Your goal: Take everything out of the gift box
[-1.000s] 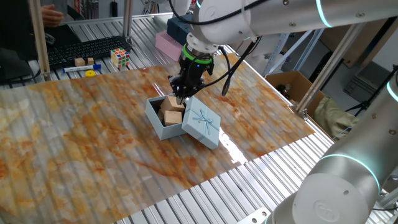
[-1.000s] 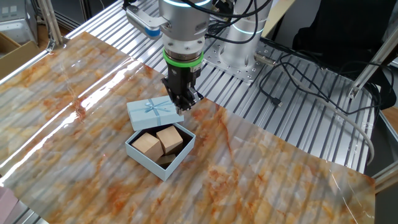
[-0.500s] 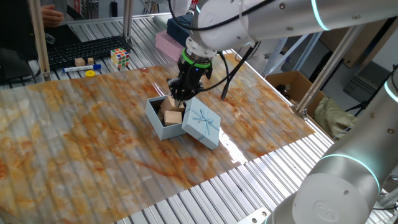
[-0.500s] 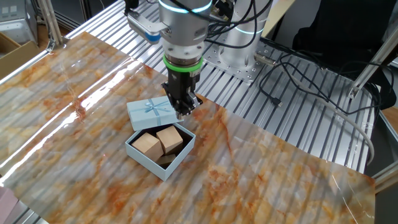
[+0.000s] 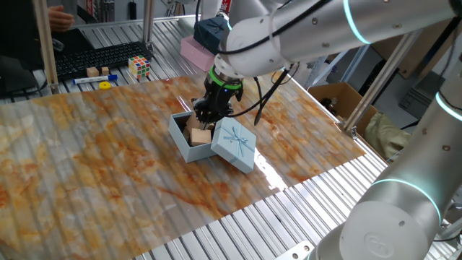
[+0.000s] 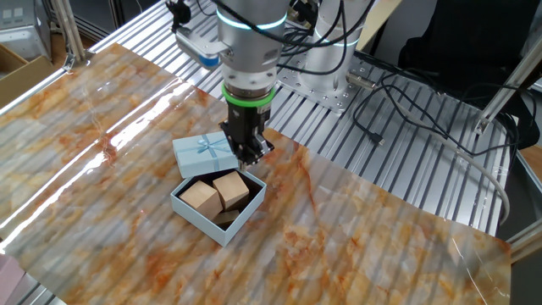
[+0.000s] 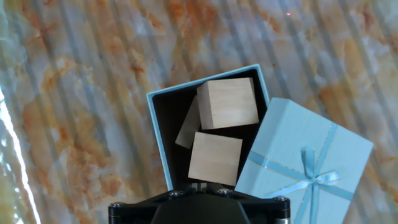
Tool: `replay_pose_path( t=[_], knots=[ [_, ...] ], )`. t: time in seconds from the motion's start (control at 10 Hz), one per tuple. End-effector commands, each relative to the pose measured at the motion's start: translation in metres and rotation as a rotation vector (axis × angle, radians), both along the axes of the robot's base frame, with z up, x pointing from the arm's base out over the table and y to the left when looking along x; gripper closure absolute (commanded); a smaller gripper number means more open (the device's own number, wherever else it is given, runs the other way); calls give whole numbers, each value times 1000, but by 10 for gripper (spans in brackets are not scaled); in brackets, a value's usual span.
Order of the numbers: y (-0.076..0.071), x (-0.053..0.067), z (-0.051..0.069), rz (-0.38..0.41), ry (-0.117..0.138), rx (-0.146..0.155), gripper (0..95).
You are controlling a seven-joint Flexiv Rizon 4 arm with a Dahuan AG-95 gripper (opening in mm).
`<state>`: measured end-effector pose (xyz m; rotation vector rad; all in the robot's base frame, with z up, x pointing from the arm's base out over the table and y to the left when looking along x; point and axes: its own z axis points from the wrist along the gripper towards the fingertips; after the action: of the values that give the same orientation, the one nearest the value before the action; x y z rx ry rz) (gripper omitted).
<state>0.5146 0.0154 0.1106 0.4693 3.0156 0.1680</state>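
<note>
Hovering with your tool (image 6: 247, 157) pinched together above the gift box (image 6: 218, 201), part its jaws before descending onto the nearer wooden block (image 7: 215, 158).

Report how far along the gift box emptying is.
Done: the lid is off, leaning against the gift box. In hand: nothing; the end effector is shut and empty, hanging over the box's edge beside the lid. Left: the wooden blocks are all inside, two plainly visible and a third partly hidden beneath them, so none has been taken out.
</note>
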Motion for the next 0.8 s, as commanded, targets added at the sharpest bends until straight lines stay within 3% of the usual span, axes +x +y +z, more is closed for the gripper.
replay_pose_path(
  t=[0.1,0.3,0.4,0.8],
  knots=[
    [0,1,-3,-6,-2,1,760],
    [-1,6,-9,-15,3,0,760],
    [-1,7,-12,-29,5,-13,570],
    [-1,10,-24,-54,6,-27,570]
  ],
)
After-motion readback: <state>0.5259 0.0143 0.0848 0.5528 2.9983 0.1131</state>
